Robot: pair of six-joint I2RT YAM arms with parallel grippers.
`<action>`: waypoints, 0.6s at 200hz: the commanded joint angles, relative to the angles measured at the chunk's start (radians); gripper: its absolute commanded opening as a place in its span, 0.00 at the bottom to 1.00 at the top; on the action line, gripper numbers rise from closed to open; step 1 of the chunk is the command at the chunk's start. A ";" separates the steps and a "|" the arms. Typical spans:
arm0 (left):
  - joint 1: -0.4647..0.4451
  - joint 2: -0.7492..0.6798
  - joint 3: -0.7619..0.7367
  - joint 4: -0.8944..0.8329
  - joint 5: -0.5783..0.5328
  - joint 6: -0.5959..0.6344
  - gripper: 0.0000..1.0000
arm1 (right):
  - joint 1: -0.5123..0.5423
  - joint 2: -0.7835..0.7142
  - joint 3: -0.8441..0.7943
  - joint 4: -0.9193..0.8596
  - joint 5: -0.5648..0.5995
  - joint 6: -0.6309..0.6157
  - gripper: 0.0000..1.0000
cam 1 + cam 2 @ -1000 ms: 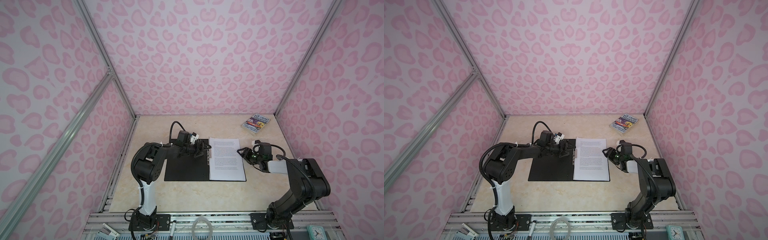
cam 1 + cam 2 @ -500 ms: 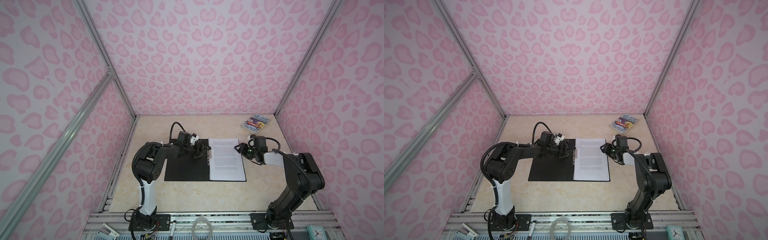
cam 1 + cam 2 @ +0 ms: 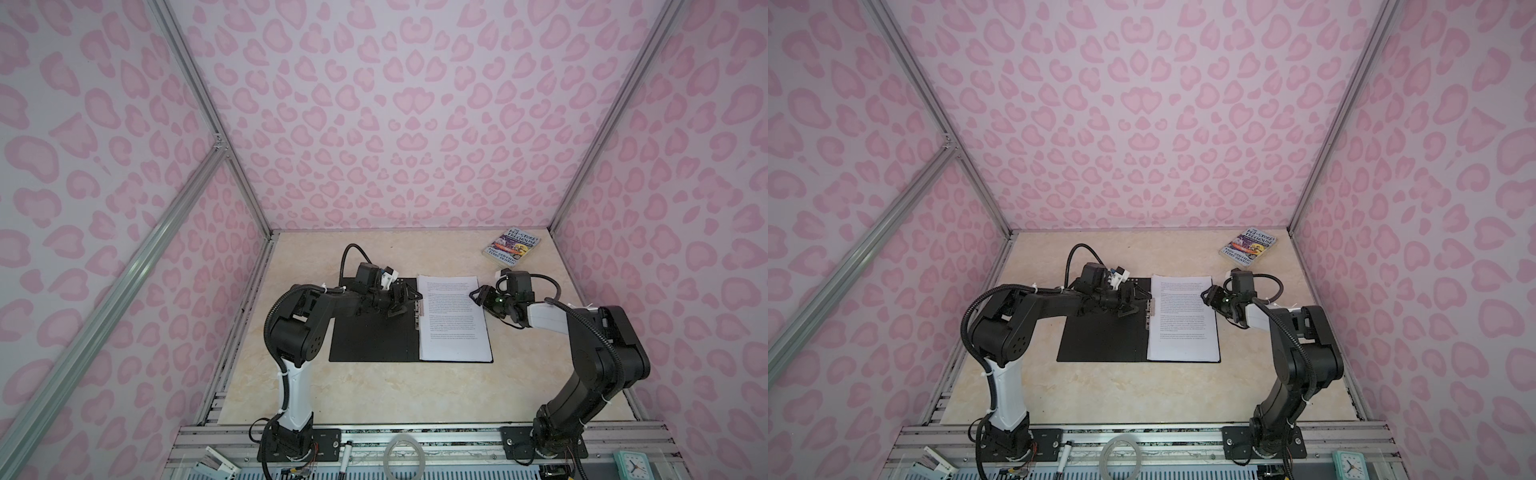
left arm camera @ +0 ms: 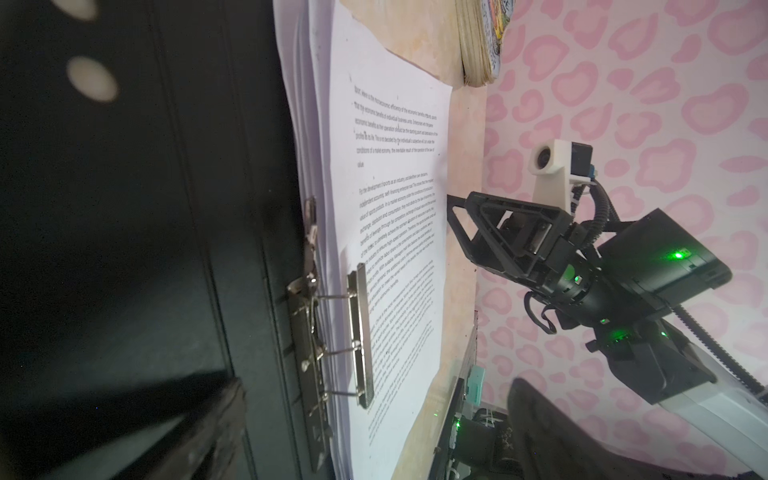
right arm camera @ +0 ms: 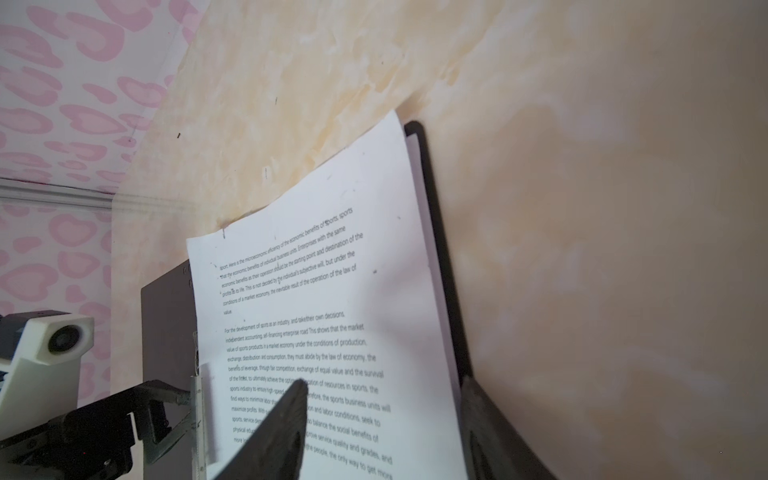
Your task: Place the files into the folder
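The printed paper sheets (image 3: 453,324) lie on the right half of the open folder (image 3: 370,340). They look thin, light and floppy, so pinch an edge gently. The left gripper (image 3: 405,304) and right gripper (image 3: 474,294) both gape, holding nothing.

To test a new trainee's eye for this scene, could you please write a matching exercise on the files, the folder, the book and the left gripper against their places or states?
Things:
1. files
2. folder
3. book
4. left gripper

Places or states:
A. near the far right corner of the table
B. open, over the black left half
C. stacked on the right half of the folder
D. lying open flat, black inside up

Pairs: 1-C, 2-D, 3-A, 4-B
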 commanded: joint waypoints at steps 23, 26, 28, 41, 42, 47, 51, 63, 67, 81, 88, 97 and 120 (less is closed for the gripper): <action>0.003 0.012 0.071 -0.031 0.024 0.000 1.00 | 0.003 -0.019 -0.025 -0.011 0.031 -0.010 0.60; 0.003 0.015 0.077 -0.030 0.025 -0.001 1.00 | 0.003 -0.023 -0.028 -0.012 0.032 -0.011 0.61; 0.003 0.017 0.081 -0.031 0.026 0.000 1.00 | 0.002 -0.025 -0.029 -0.014 0.033 -0.011 0.61; 0.003 0.038 0.111 -0.035 0.032 -0.004 1.00 | 0.001 -0.036 -0.038 -0.012 0.033 -0.011 0.61; 0.003 0.039 0.114 -0.035 0.033 -0.005 1.00 | 0.001 -0.036 -0.038 -0.012 0.032 -0.010 0.61; 0.003 0.048 0.126 -0.036 0.038 -0.008 1.00 | 0.001 -0.038 -0.040 -0.011 0.030 -0.008 0.61; 0.003 0.057 0.136 -0.037 0.041 -0.010 1.00 | 0.001 -0.040 -0.041 -0.010 0.027 -0.009 0.62; 0.003 0.079 0.162 -0.036 0.045 -0.017 1.00 | 0.001 -0.042 -0.041 -0.008 0.023 -0.009 0.62; 0.003 0.085 0.169 -0.036 0.045 -0.019 1.00 | 0.001 -0.044 -0.042 -0.008 0.021 -0.008 0.62; 0.003 0.103 0.194 -0.039 0.046 -0.023 1.00 | 0.001 -0.043 -0.039 -0.007 0.011 -0.007 0.62; 0.003 0.111 0.204 -0.043 0.043 -0.023 1.00 | 0.000 -0.041 -0.040 -0.003 0.007 -0.004 0.62; 0.003 0.122 0.218 -0.043 0.044 -0.025 1.00 | 0.000 -0.037 -0.043 0.006 -0.003 0.000 0.62; 0.003 0.150 0.243 -0.040 0.051 -0.038 1.00 | -0.001 -0.024 -0.048 0.033 -0.029 0.017 0.63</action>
